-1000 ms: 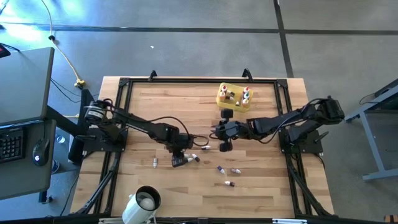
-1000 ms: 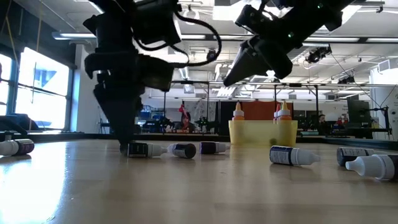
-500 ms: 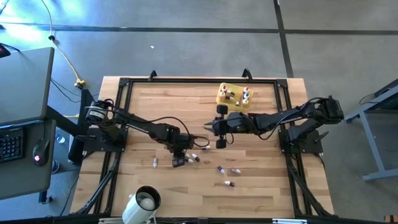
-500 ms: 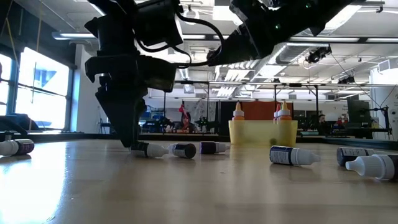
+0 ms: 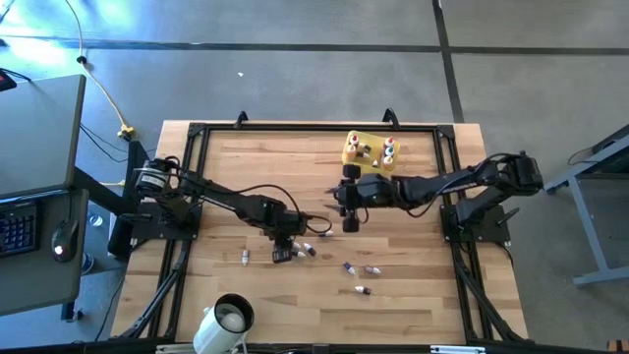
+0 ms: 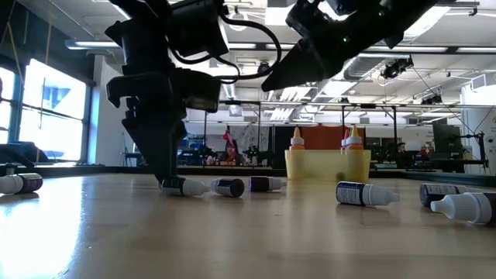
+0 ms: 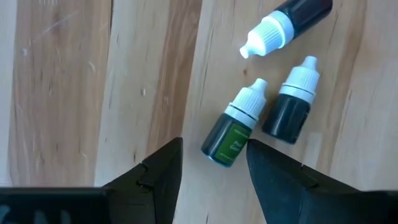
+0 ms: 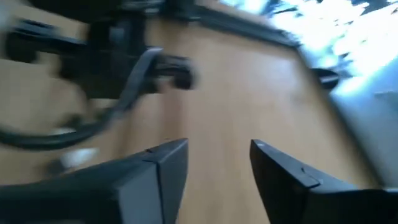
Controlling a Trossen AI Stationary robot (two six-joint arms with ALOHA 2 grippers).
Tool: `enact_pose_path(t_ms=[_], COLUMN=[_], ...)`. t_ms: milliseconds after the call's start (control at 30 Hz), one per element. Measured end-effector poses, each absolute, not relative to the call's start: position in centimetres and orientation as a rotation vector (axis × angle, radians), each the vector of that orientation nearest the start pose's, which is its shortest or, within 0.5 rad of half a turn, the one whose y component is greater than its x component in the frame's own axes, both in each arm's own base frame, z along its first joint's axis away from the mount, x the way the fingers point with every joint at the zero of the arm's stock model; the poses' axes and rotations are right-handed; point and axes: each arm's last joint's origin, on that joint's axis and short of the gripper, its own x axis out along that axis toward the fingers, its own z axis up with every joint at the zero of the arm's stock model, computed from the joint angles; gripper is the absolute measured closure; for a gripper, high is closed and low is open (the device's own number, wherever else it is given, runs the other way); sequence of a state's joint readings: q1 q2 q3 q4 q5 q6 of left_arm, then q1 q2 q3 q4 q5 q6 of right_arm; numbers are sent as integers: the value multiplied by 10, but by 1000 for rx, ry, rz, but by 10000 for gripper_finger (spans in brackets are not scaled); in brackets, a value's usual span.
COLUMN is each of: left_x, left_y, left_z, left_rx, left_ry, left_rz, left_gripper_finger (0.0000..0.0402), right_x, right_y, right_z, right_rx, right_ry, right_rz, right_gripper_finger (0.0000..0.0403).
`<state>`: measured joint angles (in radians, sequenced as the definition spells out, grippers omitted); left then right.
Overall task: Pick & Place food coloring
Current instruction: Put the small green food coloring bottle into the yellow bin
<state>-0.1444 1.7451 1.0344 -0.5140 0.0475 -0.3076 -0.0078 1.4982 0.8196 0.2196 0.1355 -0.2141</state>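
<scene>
Small white-capped food coloring bottles lie on their sides on the wooden table [image 5: 295,295]. My left gripper [image 7: 214,174] points steeply down, open, just above the table [image 6: 167,174]. Its fingertips stand either side of the bottom end of a green bottle [image 7: 233,134]; whether they touch it I cannot tell. Two dark bottles [image 7: 289,106] [image 7: 292,18] lie just beyond. My right gripper [image 8: 219,162] hangs open and empty above the table's middle [image 5: 344,197], pointing toward the left arm. A yellow tray [image 5: 362,157] at the far side holds upright bottles [image 6: 297,141].
More bottles lie loose near the table's middle [image 5: 360,270], one at the left [image 5: 246,258], and toward the right in the low view [image 6: 364,194] [image 6: 465,208]. A white mug [image 5: 228,320] lies at the near edge. A black frame [image 5: 197,133] runs around the table.
My right gripper has drifted a little toward the table's far edge, risen slightly and tipped up from a downward slant to nearer level.
</scene>
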Motion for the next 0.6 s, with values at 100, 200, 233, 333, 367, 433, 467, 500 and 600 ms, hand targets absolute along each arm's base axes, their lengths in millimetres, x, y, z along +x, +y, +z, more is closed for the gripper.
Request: enact_pose_path(t_ms=[100,200,233,333,367,433,467,500,600], left_x=[320,321,321,321,321,321,321,321,321], left_y=[-48,-48,-48,-48,-48,-48,-48,-48,-48], left_z=[158,158,159,159,159,159,159,159,157], left_rx=[-193,-173,-162,-142,-140,-141,-140,-140,-134], left_ry=[1232,1229,1226,1219,1219,1220,1221,1222,1227], left_rz=[12,0,-7,-14,-14,-15,-15,-15,-19], left_gripper_finger=[225,225,225,225,225,225,225,225,225], right_x=[316,321,323,331,332,334,334,334,333], right_y=[-4,2,4,8,8,9,9,8,7], right_z=[211,200,195,178,174,170,169,169,171], right_rx=[-105,-60,-66,-88,-90,-92,-95,-92,-82], right_ry=[489,516,524,555,562,570,572,573,570], right_rz=[46,108,111,102,103,100,87,65,20], right_gripper_finger=[213,206,206,211,213,217,219,221,227])
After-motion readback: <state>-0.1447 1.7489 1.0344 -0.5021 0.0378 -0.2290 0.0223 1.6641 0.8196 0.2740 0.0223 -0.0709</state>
